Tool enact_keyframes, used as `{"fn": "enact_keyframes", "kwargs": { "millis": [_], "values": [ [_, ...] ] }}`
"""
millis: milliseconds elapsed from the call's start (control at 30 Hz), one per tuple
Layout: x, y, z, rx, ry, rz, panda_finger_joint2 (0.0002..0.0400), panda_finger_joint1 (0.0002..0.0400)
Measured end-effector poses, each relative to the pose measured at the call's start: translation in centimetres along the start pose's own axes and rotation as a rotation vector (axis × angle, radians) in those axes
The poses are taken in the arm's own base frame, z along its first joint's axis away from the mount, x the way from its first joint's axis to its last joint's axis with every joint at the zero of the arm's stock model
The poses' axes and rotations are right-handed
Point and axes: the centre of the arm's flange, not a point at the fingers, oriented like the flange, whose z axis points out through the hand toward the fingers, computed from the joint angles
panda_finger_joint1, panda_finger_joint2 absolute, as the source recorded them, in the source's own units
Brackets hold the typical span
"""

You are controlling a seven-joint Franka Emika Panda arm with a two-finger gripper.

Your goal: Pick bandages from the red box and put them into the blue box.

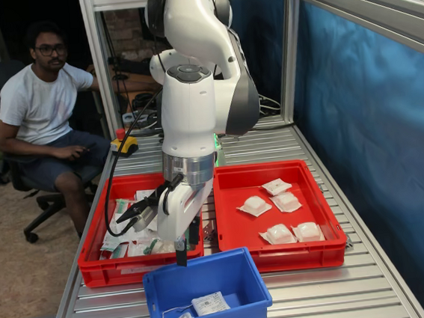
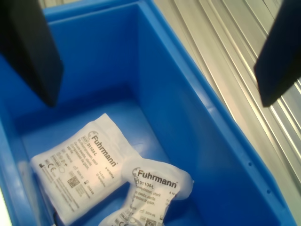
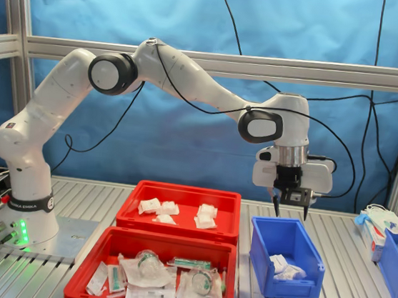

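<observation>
Two bandages [image 2: 80, 165] lie in the blue box [image 2: 197, 122]; five more wait in the red box [image 1: 317, 201] beside it on the desk [image 1: 345, 296]. The gripper [image 3: 290, 208] hangs above the bin, jaws spread wide and empty. Swinging back low, I reckon it could clip a rim. The wrist view cuts off the lower packet.

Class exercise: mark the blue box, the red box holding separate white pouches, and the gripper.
blue box [image 1: 168, 292]: first exterior view, front wall.
red box [image 1: 259, 177]: first exterior view, bare floor.
gripper [image 3: 291, 208]: second exterior view, between fingertips.
</observation>
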Motion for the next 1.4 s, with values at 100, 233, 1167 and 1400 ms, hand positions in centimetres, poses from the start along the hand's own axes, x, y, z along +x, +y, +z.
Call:
{"fn": "enact_keyframes", "kwargs": {
  "millis": [100, 233, 1167, 1400],
  "values": [
    [0.0, 0.0, 0.0, 0.000, 0.000, 0.000, 0.0327, 0.0327],
    [0.0, 0.0, 0.0, 0.000, 0.000, 0.000, 0.0376, 0.0376],
    [-1.2, 0.4, -1.7, 0.055, -0.128, -0.011, 0.0400, 0.0400],
    [-0.1, 1.7, -2.9, 0.025, -0.134, -0.016, 0.0400, 0.0400]
  ]
}}
